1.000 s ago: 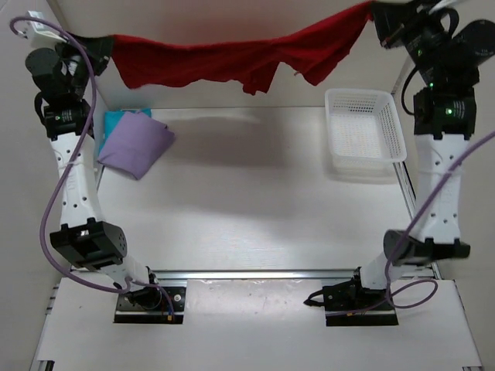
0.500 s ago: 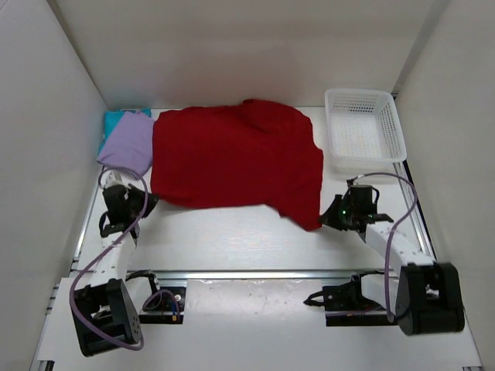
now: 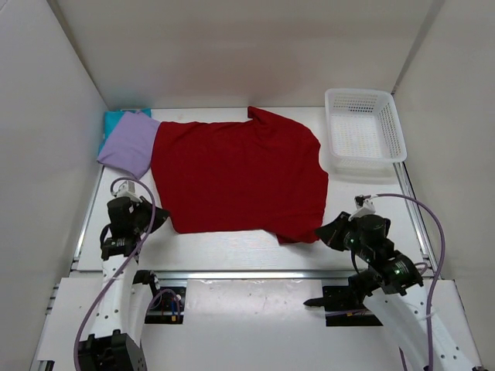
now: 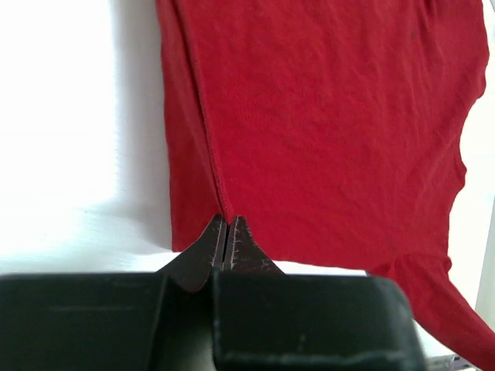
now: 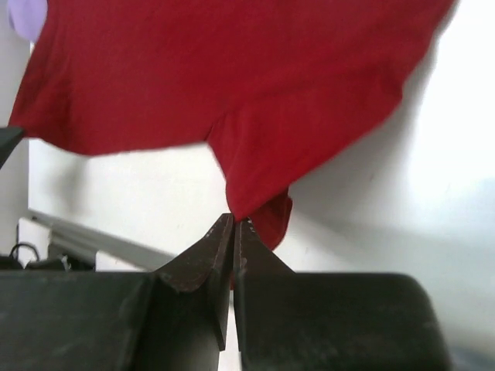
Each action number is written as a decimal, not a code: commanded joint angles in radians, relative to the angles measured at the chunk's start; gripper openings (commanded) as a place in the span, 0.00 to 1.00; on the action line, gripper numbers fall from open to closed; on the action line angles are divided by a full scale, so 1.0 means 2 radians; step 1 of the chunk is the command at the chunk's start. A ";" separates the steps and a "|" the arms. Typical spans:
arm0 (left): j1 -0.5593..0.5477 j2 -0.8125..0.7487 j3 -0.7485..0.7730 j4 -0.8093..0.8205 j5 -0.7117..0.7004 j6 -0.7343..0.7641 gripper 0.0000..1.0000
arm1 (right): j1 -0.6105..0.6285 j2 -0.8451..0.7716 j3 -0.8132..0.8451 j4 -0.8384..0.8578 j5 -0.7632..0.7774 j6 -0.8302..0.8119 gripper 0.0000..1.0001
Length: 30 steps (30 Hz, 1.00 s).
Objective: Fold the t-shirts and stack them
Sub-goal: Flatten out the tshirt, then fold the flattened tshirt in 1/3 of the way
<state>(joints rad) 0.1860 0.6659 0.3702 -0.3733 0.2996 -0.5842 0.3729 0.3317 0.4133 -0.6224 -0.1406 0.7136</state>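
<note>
The red t-shirt [image 3: 240, 174] lies spread flat across the middle of the table, its left edge overlapping the folded lavender t-shirt [image 3: 128, 147]. That one rests on the teal t-shirt [image 3: 114, 121] at the back left. My left gripper [image 3: 162, 217] is low at the red shirt's near left corner, shut on a ridge of its cloth [image 4: 325, 131], as the left gripper [image 4: 225, 220] shows up close. My right gripper [image 3: 321, 232] pinches the near right corner. In its wrist view the red cloth [image 5: 232, 69] runs down into the shut right gripper [image 5: 233, 219].
A white lattice basket [image 3: 362, 93] stands at the back right, just beyond the red shirt's right edge. White walls close in the table on three sides. A metal rail [image 3: 271, 272] runs along the near edge between the arm bases.
A second ago both arms held the red shirt stretched high at the back. They have swung down and toward the near edge, laying it flat on the table.
</note>
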 commanded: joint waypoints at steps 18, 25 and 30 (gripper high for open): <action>0.077 0.190 0.020 0.228 0.050 -0.160 0.00 | -0.153 0.418 0.173 0.205 -0.031 -0.088 0.00; 0.069 0.293 0.068 0.269 0.023 -0.184 0.00 | -0.149 0.587 0.322 0.221 -0.024 -0.091 0.00; 0.069 0.348 0.107 0.281 0.012 -0.189 0.00 | -0.148 0.662 0.404 0.211 -0.026 -0.091 0.00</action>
<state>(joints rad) 0.3298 1.3350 0.5156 0.1421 0.3561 -0.9482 0.0727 1.6173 1.1454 -0.2352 -0.1947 0.5449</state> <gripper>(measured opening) 0.025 0.009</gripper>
